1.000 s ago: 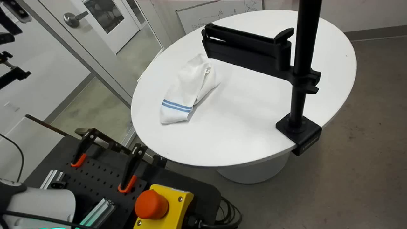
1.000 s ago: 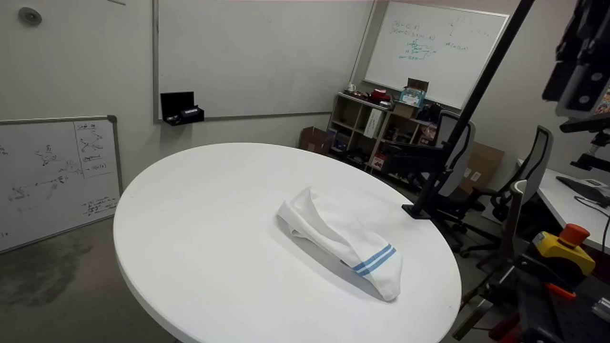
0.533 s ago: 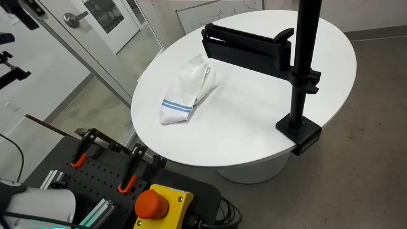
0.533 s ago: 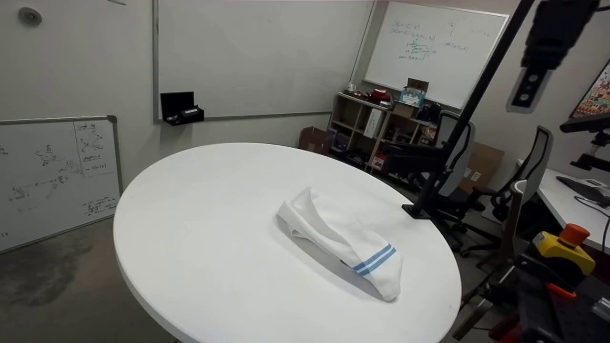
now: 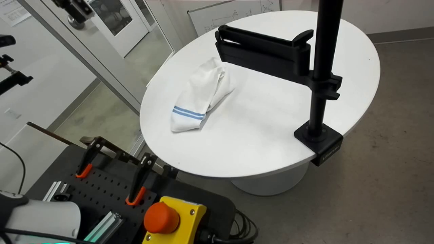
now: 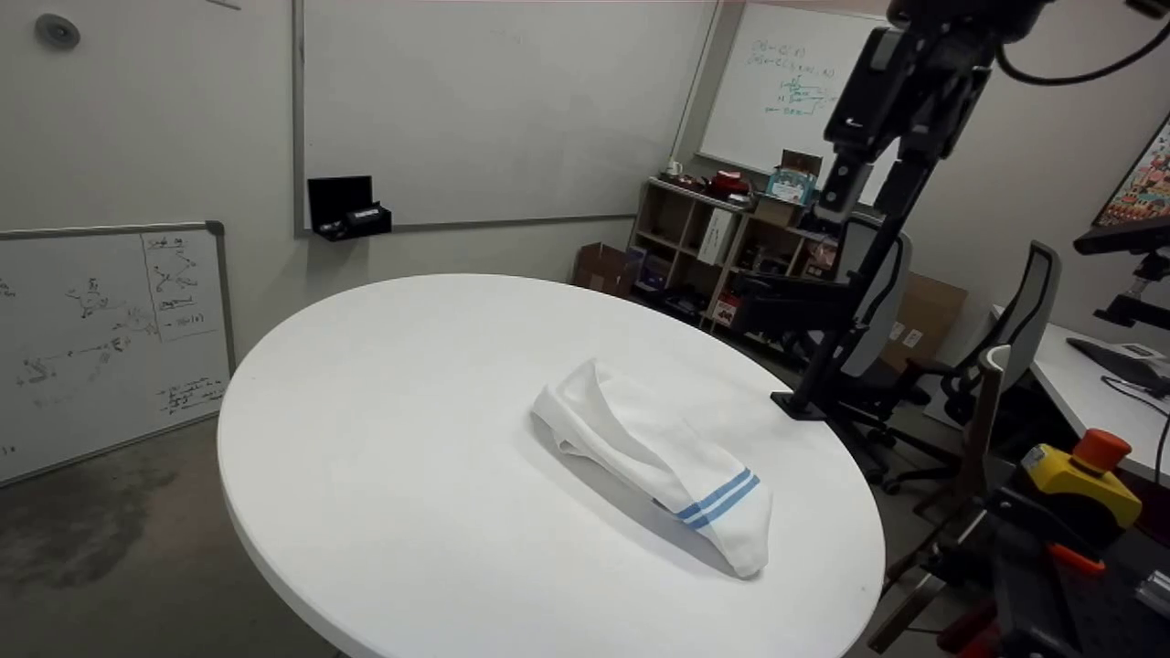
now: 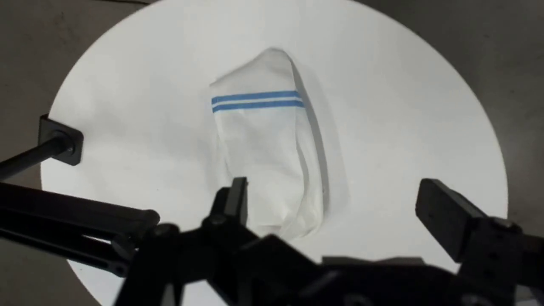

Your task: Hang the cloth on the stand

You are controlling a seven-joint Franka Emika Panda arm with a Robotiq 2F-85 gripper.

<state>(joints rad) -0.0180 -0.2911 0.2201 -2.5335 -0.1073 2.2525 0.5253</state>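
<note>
Open air lies above the cloth [image 7: 261,131], but the stand [image 5: 320,83] obstructs one side, its bar [image 5: 261,51] over the table [image 5: 251,135].

The cloth [image 7: 261,140] looks like matt fabric, the tabletop [image 6: 439,457] smooth, the stand [image 5: 319,81] matt metal.

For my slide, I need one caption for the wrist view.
Wrist view: open gripper in the foreground, blue-striped white cloth on a round table, black stand at image left.
</note>
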